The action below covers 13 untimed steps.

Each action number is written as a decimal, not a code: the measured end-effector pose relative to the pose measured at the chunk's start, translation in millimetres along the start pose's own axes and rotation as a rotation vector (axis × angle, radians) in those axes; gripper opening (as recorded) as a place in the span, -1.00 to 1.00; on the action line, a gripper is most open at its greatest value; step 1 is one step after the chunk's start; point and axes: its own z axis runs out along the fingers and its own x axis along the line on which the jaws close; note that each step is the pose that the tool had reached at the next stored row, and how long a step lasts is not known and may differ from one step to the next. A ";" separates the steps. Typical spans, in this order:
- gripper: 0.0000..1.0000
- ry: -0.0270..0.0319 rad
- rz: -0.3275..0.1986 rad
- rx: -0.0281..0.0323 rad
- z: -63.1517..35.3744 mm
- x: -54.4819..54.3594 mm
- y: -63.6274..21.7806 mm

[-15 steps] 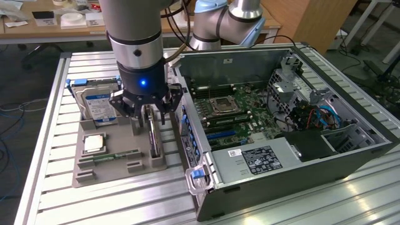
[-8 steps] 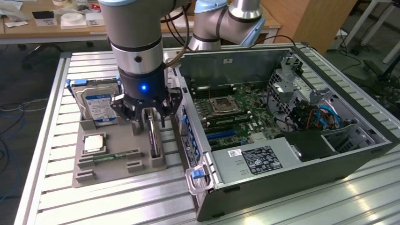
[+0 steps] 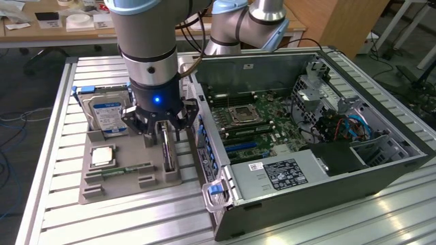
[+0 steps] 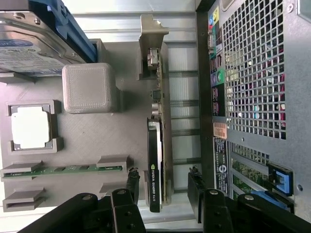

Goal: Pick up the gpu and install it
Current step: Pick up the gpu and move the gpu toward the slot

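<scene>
In the exterior view, 1 robot arm reaches down over a gray holder tray on the metal desk. Its gripper hangs right above 1 gpu. The gpu stands on its thin edge in a slot of the tray, on the side next to the computer case. The fingers are spread wide and hold nothing. The tray also holds 1 hard drive with a blue label, 1 square CPU chip and 1 green RAM stick. The 1 computer case lies on its side with the cover off, so the board inside shows.

In the wrist view, the gpu sits between the 2 fingers. There is a gap on each side, so the fingers do not touch it. The gripper is wide open around the black end of the card. The silver end bracket is at the far end. The hard drive, the CPU chip, the RAM stick and 1 gray block lie on one side of the gpu. The back of the computer case is on the other side.
</scene>
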 end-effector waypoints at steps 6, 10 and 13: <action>0.06 -0.0006 0.000 -0.0007 1.1 0.0 0.0; 0.06 -0.0004 0.000 -0.0003 5.0 0.3 -0.2; 0.06 -0.0002 0.000 -0.0002 8.6 0.5 -0.4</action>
